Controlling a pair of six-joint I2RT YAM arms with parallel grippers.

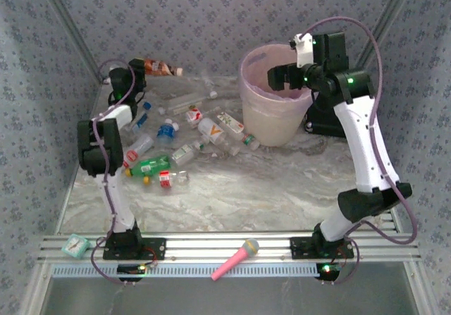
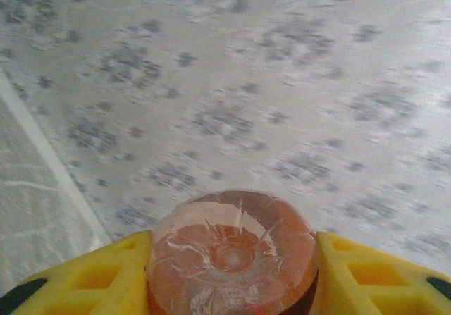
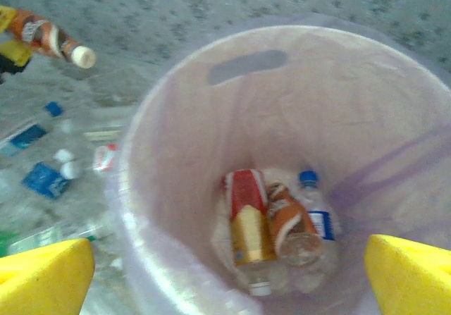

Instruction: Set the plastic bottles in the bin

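While the left gripper [image 1: 139, 70] held a brown bottle [image 1: 161, 67] aloft at the far left, the right gripper [image 1: 280, 77] hung over the bin [image 1: 271, 121]; other bottles [image 1: 184, 142] lay scattered on the table [image 1: 282, 181]. Left wrist: yellow fingers [image 2: 366, 273] clamped that bottle's base. Right wrist: jaws stood wide apart, empty; three bottles [image 3: 275, 223] lay inside the bin.

No words or numbers clear enough to read. White bottle [image 1: 225, 126] on tabletop [image 1: 282, 181]: orange mark like letter V on label. Brown bottle [image 1: 159, 67]: label all blur. Red-yellow bottle [image 3: 244, 223] in bin [image 3: 176, 139]: label blur too. Blue labels [image 3: 44, 180]: too small.
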